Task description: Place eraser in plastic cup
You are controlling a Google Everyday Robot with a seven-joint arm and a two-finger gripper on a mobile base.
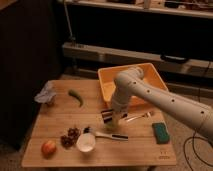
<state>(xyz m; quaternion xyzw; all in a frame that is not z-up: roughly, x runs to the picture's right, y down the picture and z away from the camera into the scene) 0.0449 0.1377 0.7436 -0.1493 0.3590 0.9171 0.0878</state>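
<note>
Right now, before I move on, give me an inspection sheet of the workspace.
Surface: wooden table, level, crowded on its left and front.
Job's things: eraser at the gripper's tip, above mid-table; cup not made out, possibly hidden behind the gripper.
Clutter: orange tub at the back; sponge on the right; fork; white bowl; utensil beside it; apple; dark cluster; green pepper; grey crumpled thing.
Gripper: gripper low over mid-table, shut on the eraser.
Cables: one on the floor, right.
Surroundings: shelving behind; dim room.
</note>
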